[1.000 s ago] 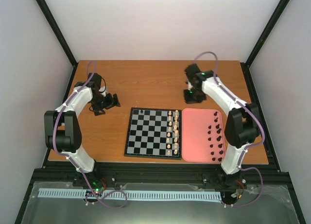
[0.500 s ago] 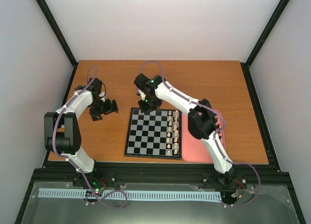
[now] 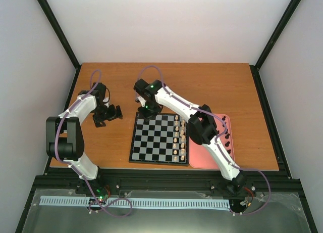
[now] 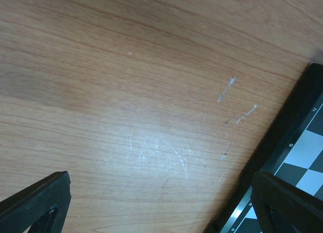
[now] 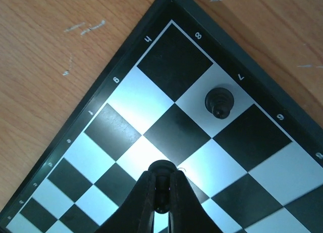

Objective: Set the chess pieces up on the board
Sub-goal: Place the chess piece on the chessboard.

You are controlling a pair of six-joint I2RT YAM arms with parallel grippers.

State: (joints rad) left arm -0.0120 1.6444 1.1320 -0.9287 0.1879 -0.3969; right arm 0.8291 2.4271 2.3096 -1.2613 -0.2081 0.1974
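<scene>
Right arm [image 3: 176,99] stretches across the board [image 3: 151,142] to its far left corner — right fingers [image 5: 144,205] clenched on 1 black chess piece [image 5: 161,168], another black piece [image 5: 220,101] standing close by. Left arm [image 3: 81,104] bent beside the board, left fingers [image 4: 35,202] spread wide over the wood surface [image 4: 126,91] — holding nothing.

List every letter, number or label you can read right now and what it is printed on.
"8": white, on the rim of the board, by the corner, right wrist view.
"7": same rim edge.
"6": same rim edge.
"h": adjoining rim edge, seen rotated.
"g": same edge as "h", less sure.
Other rim marks, including those in the left wrist view: too blurred to read.
Top view: nothing legible.
</scene>
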